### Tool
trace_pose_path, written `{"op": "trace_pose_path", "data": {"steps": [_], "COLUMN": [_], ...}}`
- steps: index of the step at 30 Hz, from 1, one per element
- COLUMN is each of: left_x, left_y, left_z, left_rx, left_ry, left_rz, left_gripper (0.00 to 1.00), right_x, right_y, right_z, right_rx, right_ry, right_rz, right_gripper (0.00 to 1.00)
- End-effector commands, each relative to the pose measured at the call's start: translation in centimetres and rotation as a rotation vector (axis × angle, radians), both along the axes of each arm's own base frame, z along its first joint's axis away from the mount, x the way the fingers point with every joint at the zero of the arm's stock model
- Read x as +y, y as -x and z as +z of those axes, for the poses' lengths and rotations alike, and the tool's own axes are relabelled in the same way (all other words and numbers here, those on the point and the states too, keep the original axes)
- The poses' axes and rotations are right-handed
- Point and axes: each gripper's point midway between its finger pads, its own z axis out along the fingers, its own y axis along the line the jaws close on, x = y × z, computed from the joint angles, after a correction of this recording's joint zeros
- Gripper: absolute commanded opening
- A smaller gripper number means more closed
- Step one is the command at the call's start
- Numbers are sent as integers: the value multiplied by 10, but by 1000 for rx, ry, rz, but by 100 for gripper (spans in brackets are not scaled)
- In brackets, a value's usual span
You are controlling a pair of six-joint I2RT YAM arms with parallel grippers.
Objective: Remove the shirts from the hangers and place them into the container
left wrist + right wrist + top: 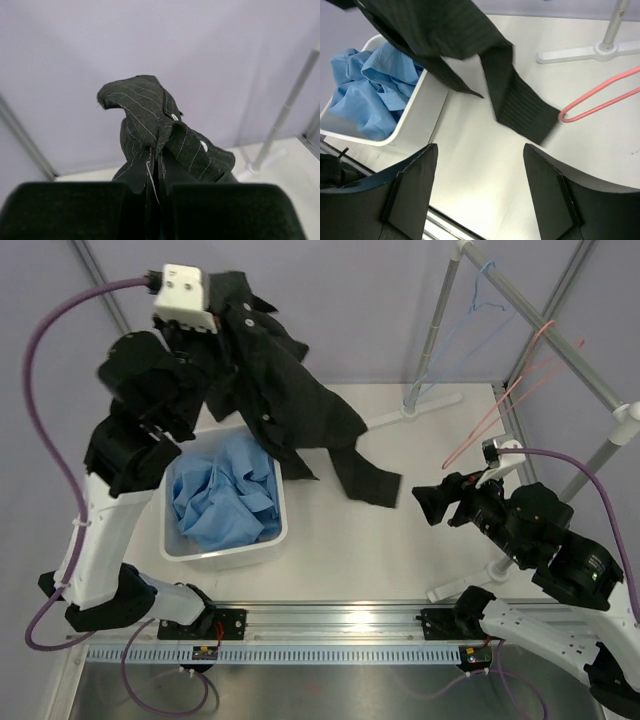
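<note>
Black shirt (285, 400) hangs clamped in left gripper (156, 195), partly over white basket (230, 553) holding blue shirt (225, 495). Right gripper (479, 170) jaws apart, holding nothing.

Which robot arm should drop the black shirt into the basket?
Left, probably. The left gripper is shut on the black shirt, held up right by the basket, where the blue shirt lies. The right gripper is open, empty, farther away.
</note>
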Motion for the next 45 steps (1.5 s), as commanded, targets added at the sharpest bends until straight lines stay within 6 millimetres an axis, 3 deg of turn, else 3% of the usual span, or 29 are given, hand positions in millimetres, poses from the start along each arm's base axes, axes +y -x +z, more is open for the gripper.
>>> {"op": "trace_pose_path", "data": {"steps": [1, 3, 4, 7, 10, 12, 13, 18, 28, 38, 43, 45], "left_x": [44, 73, 89, 117, 126, 131, 141, 164, 171, 183, 205, 207], "left_y": [16, 38, 51, 89, 114, 119, 132, 158, 220, 279, 308, 310], "left_z": [44, 75, 101, 148, 182, 193, 206, 230, 272, 280, 281, 279], "left_rx": [-130, -229, -318, -505, -655, -693, -742, -861, -1099, -1202, -1257, -1252], "left_ry": [-144, -129, -48, 95, 122, 96, 130, 163, 247, 385, 428, 420], "left_rz": [132, 199, 241, 257, 241, 267, 288, 357, 211, -1, 5, 12], "left_gripper": [0, 0, 0, 0, 0, 0, 0, 0, 0, 0, 0, 0], "right_x": [20, 30, 32, 44, 53, 59, 61, 80, 106, 110, 108, 107], "right_y": [-8, -13, -15, -22, -28, -32, -33, -41, -51, -49, -45, -45], "right_z": [24, 27, 28, 31, 33, 33, 32, 18, -15, -20, -18, -17], "right_rx": [-55, -57, -61, -55, -50, -44, -44, -9, 48, 51, 53, 55], "right_ry": [-27, -30, -26, -10, 8, 22, 30, 57, 91, 85, 84, 83], "right_rz": [55, 73, 78, 96, 111, 120, 123, 169, 227, 247, 255, 256], "right_gripper": [77, 77, 77, 77, 77, 77, 77, 77, 77, 77, 77, 77]}}
